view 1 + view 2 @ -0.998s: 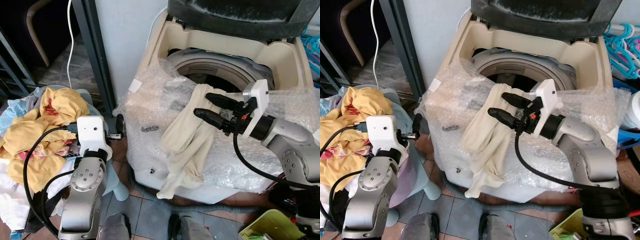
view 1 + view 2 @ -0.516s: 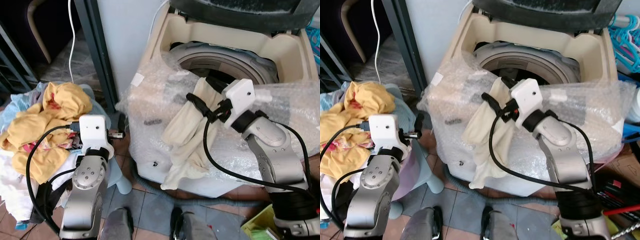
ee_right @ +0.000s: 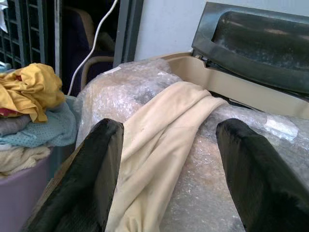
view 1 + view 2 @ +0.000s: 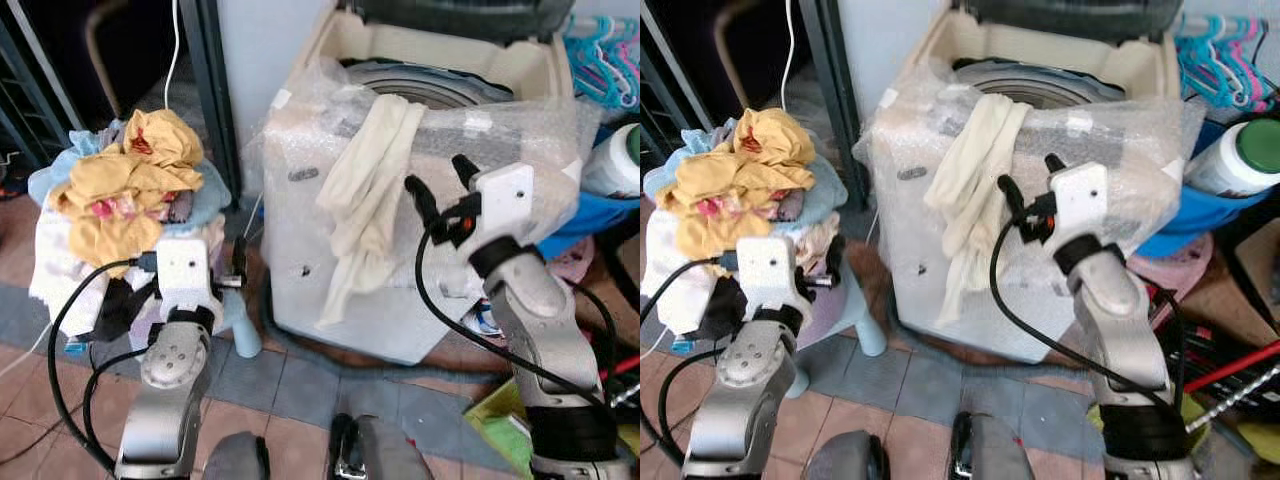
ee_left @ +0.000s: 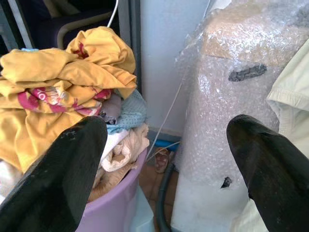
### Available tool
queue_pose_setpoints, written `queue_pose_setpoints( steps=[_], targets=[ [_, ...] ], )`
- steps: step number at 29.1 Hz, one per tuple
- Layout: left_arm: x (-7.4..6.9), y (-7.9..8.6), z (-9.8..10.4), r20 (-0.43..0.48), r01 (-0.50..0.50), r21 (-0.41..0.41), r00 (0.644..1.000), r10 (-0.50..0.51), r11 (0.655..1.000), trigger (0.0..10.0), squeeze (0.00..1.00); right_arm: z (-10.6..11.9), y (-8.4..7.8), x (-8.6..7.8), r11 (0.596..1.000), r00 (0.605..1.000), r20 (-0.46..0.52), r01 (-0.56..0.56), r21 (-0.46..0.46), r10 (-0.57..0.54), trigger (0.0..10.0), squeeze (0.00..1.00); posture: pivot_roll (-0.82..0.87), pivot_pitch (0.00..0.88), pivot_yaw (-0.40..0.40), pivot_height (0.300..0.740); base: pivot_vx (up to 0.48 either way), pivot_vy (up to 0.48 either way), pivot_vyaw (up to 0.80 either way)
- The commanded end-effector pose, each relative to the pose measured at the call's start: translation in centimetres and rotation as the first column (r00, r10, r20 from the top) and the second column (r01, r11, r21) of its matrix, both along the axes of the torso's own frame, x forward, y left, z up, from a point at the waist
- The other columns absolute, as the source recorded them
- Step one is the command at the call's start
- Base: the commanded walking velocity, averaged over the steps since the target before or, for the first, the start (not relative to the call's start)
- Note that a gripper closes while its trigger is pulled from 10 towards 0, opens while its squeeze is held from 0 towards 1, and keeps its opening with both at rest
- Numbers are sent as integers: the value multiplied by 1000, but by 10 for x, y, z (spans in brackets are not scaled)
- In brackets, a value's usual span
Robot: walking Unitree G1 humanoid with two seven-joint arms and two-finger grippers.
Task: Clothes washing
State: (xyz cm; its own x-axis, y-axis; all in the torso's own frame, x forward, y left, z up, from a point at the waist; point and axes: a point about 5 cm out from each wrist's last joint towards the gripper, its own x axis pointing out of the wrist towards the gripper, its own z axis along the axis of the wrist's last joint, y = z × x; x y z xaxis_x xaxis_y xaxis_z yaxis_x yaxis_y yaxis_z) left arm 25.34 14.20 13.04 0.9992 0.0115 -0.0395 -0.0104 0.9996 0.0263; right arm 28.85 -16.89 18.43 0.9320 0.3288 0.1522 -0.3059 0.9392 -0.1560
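- Left eye view: a cream top-loading washing machine wrapped in clear bubble wrap (image 4: pixel 330 270) stands with its dark grey lid (image 4: pixel 450 10) raised. A long cream cloth garment (image 4: pixel 365 190) hangs over the machine's front rim and down its front face, its top end at the drum opening. The right gripper (image 4: pixel 440 190) hovers just beside the garment, fingers spread and empty, clear of the cloth. To the robot's left, a heap of yellow and pale blue laundry (image 4: pixel 125 185) sits piled in a tub on a pale blue plastic stool (image 4: pixel 240 330).
- Right eye view: a white plastic bottle with a green cap (image 4: pixel 1232 160) stands on a blue tub on the machine's right, with turquoise and pink plastic hangers (image 4: pixel 1220 65) behind it.
- Left wrist view: the left gripper (image 5: pixel 169 159) is wide open and holds nothing, pointing between the lilac plastic tub (image 5: pixel 113 212) of laundry and the wrapped machine.
- Right wrist view: the right gripper's two black fingers (image 3: pixel 101 159) stand wide apart, with the cream garment lying between them on the bubble wrap.
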Motion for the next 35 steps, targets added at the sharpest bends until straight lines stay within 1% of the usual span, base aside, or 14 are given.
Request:
queue_pose_setpoints(
  steps=[1,6,7,8,13,14,18,21,22,24,27,30,31,35],
  targets=[
    [-1,-1,-2,-8,0,-2,1000,0,1000,10000,0,-7,6,-2,1000,999,-46,-27,12,28,10000,0,15,116,-39,740,0,0,0],
    [0,9,-5,-31,-76,27,997,76,997,10000,0,-38,23,-15,985,963,-213,-170,6,167,10000,0,14,114,-30,740,0,0,0],
    [0,9,-5,-31,-76,27,997,76,997,10000,0,-38,23,-15,985,963,-213,-170,6,167,10000,0,14,114,-30,740,0,0,0],
    [0,12,-5,-38,-88,17,995,89,996,10000,0,-47,24,-17,985,953,-252,-174,8,171,10000,0,17,114,-25,740,0,0,0],
    [4,15,-4,-40,-99,16,994,99,995,10000,0,-54,23,-9,997,969,-237,-55,52,66,10000,0,21,130,-9,740,0,0,0],
    [6,14,2,-30,-104,14,994,104,994,10000,0,-53,23,-7,998,971,-234,-28,63,42,10000,0,40,128,8,740,0,0,0],
    [11,13,18,23,-76,33,997,75,997,10000,0,-50,28,-2,996,973,-228,-10,85,29,10000,0,63,137,23,740,0,0,0],
    [18,19,20,27,-93,53,995,92,994,10000,0,-50,35,5,998,976,-218,28,64,-14,10000,0,57,148,23,740,0,0,0],
    [18,19,20,27,-93,53,995,92,994,10000,0,-50,35,5,998,976,-218,28,64,-14,10000,0,57,148,23,740,0,0,0],
    [20,20,23,54,-84,78,995,80,993,10000,0,-49,44,5,997,977,-214,24,69,-8,10000,0,36,140,20,740,0,0,0],
    [16,17,14,29,-90,57,996,89,994,10000,0,-54,41,-1,993,971,-235,63,101,-37,10000,0,32,129,18,740,0,0,0],
    [13,13,4,1,-68,45,998,68,997,10000,0,-62,36,-7,993,965,-255,85,78,-62,10000,0,15,115,11,740,0,0,0],
    [14,14,0,-6,-59,50,998,59,997,10000,0,-69,35,-7,993,959,-270,102,58,-83,10000,0,7,91,11,740,0,0,506],
    [18,20,-5,-31,-72,18,997,73,997,10000,0,-83,30,-4,985,936,-322,165,55,-139,10000,0,13,81,29,740,0,0,614]
  ],
)
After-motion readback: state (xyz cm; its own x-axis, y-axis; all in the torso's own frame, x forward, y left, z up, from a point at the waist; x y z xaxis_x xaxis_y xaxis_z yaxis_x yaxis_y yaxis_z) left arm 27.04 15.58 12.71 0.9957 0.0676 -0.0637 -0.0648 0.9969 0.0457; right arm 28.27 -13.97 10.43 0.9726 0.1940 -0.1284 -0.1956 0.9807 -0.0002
